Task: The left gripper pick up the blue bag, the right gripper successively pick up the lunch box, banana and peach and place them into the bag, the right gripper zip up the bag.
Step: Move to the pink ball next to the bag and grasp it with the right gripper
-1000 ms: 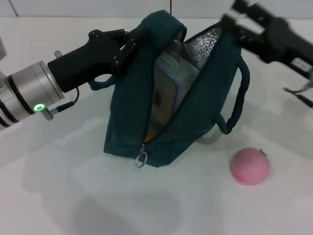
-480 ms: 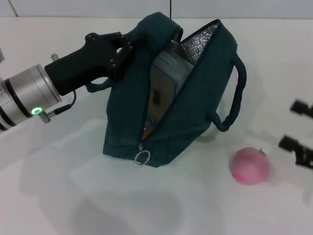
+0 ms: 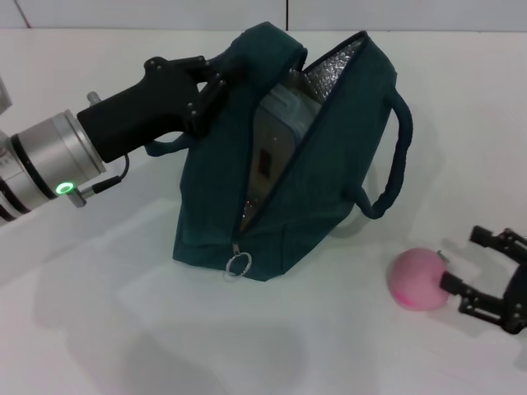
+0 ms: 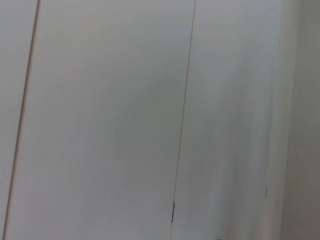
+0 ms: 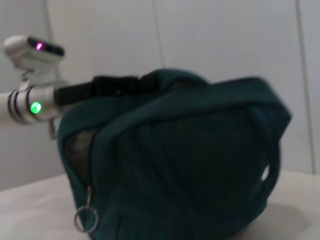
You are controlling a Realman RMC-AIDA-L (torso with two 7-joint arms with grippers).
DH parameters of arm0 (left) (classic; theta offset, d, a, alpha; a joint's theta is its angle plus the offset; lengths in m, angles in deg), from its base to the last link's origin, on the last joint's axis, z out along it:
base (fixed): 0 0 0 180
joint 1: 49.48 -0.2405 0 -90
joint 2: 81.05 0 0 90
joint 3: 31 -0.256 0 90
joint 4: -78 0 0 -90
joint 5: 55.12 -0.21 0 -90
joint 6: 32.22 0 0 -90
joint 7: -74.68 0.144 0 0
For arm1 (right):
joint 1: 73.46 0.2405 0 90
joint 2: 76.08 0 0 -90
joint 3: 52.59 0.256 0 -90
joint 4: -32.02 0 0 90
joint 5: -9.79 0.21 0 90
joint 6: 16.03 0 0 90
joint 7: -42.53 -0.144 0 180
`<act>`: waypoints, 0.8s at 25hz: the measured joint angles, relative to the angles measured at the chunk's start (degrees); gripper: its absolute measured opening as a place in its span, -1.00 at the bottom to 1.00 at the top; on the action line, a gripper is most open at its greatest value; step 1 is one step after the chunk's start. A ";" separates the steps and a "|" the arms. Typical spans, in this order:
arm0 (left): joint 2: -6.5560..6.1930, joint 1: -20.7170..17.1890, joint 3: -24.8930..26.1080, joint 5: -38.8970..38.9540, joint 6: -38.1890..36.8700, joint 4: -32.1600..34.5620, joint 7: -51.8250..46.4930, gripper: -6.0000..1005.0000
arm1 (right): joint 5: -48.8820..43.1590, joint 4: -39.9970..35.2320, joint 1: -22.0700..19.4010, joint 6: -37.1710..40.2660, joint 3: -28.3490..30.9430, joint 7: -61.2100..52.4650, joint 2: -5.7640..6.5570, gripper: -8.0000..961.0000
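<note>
Just beside the right hand (image 3: 478,276): peach (image 3: 421,278).

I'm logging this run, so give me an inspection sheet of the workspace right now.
Surface: white table, bare where visible.
Job's things: blue bag unzipped, lunch box inside; peach on the table; banana not visible.
Clutter: nothing seen.
Grippers: left claw shut on the bag's top edge; right claw open beside the peach, not gripping it.
Cables: thin wire by the left wrist.
Surroundings: pale panelled wall.
</note>
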 joint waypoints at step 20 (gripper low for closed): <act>0.03 0.27 0.12 0.00 0.21 -0.45 0.78 -0.90 | -5.16 -0.20 3.48 -4.51 -0.40 -1.54 -1.36 0.73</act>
